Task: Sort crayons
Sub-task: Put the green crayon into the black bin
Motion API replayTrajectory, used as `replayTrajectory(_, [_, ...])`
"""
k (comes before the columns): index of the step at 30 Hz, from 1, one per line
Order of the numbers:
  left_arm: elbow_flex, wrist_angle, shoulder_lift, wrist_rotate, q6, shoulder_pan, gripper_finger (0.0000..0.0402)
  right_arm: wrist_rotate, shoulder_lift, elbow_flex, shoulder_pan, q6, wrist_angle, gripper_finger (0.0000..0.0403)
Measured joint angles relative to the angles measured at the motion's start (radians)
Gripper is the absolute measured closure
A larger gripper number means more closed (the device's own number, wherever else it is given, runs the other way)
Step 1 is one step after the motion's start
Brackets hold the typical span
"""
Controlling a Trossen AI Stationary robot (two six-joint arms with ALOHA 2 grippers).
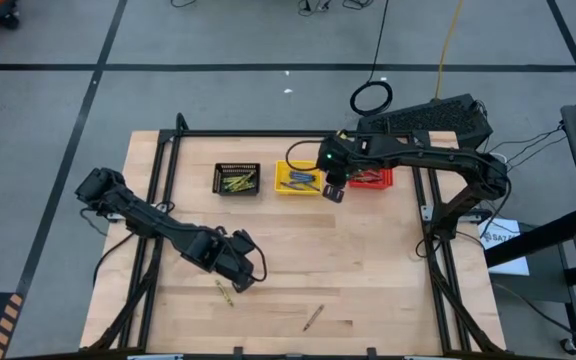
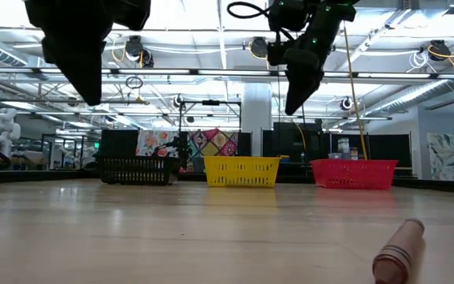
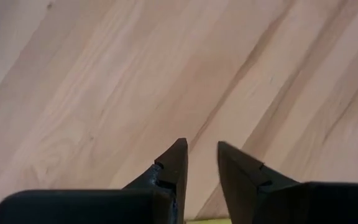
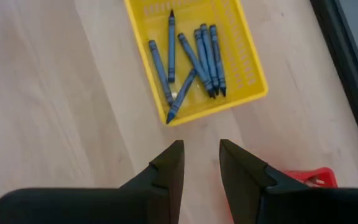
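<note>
An olive-yellow crayon [image 1: 224, 292] and a brownish-red crayon [image 1: 313, 318] lie flat on the wooden table near its front edge. The brownish-red one also shows close up in the low view [image 2: 400, 251]. My left gripper [image 1: 243, 278] hangs open just right of the olive-yellow crayon, over bare wood [image 3: 201, 146]. My right gripper [image 1: 333, 192] is open, above the table just in front of the yellow basket [image 4: 257, 87], which holds several blue crayons [image 4: 191, 56]. Nothing is between its fingers [image 4: 201, 144].
Three mesh baskets stand in a row at the back: black [image 1: 237, 179] with olive-yellow crayons, yellow [image 1: 298, 180], and red [image 1: 373, 178] partly under the right arm. The table's middle is bare wood. A black frame rail runs along each side.
</note>
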Motion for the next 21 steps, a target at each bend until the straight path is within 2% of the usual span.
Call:
replayTrajectory(3, [-0.013, 0.000, 0.006, 0.046, -0.040, 0.011, 0.0315, 0.015, 0.000, 0.000, 0.000, 0.001, -0.009, 0.0313])
replayTrajectory(6, [-0.034, -0.018, 0.009, 0.093, -0.079, 0.014, 0.0315, 0.112, 0.000, 0.000, 0.008, 0.013, -0.008, 0.0313])
replayTrajectory(10, [-0.036, -0.090, 0.009, 0.101, -0.187, 0.017, 0.0315, 0.235, 0.000, 0.000, 0.031, 0.012, -0.013, 0.0313])
replayTrajectory(14, [-0.036, -0.133, 0.009, 0.103, -0.463, -0.009, 0.0315, 0.236, 0.000, 0.000, 0.050, 0.037, -0.035, 0.0313])
replayTrajectory(21, [-0.036, -0.111, 0.009, 0.100, -0.666, -0.123, 0.0315, 0.237, 0.000, 0.000, 0.071, 0.112, -0.050, 0.0314])
